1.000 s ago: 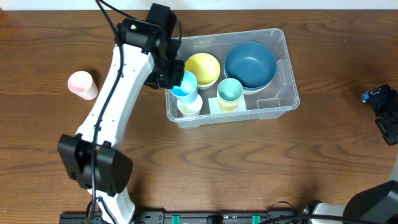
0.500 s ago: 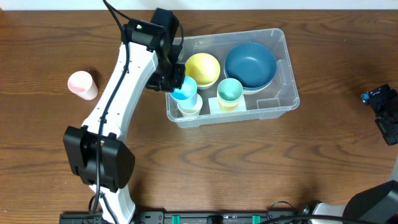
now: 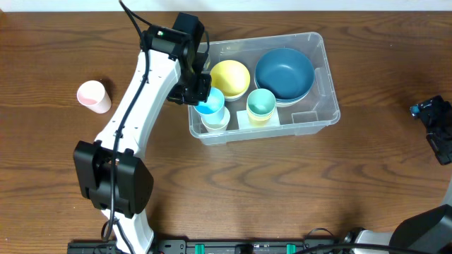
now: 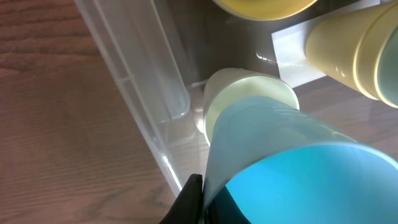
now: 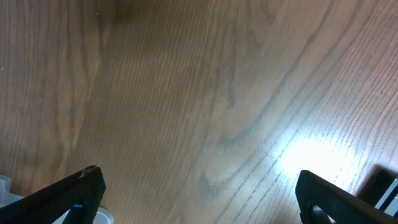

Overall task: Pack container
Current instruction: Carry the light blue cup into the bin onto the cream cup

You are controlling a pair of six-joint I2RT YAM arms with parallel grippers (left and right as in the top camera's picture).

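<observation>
The clear plastic container (image 3: 321, 81) sits at the table's upper middle. It holds a yellow bowl (image 3: 230, 76), a dark blue bowl (image 3: 284, 73), a teal cup in a yellow cup (image 3: 260, 104) and a pale cream cup (image 3: 215, 121). My left gripper (image 3: 200, 93) is shut on the rim of a blue cup (image 3: 210, 101) and holds it tilted over the cream cup at the container's front left corner. In the left wrist view the blue cup (image 4: 292, 168) sits partly on the cream cup (image 4: 249, 93). My right gripper (image 5: 199, 199) is open and empty over bare table at the far right.
A pink cup (image 3: 93, 96) lies on the table at the left, apart from the container. A white label (image 3: 305, 117) is on the container's front middle. The container wall (image 4: 134, 81) runs just left of the cups.
My left arm has shifted slightly with the blue cup, which sits a little lower over the cream cup. The right arm has not moved.
</observation>
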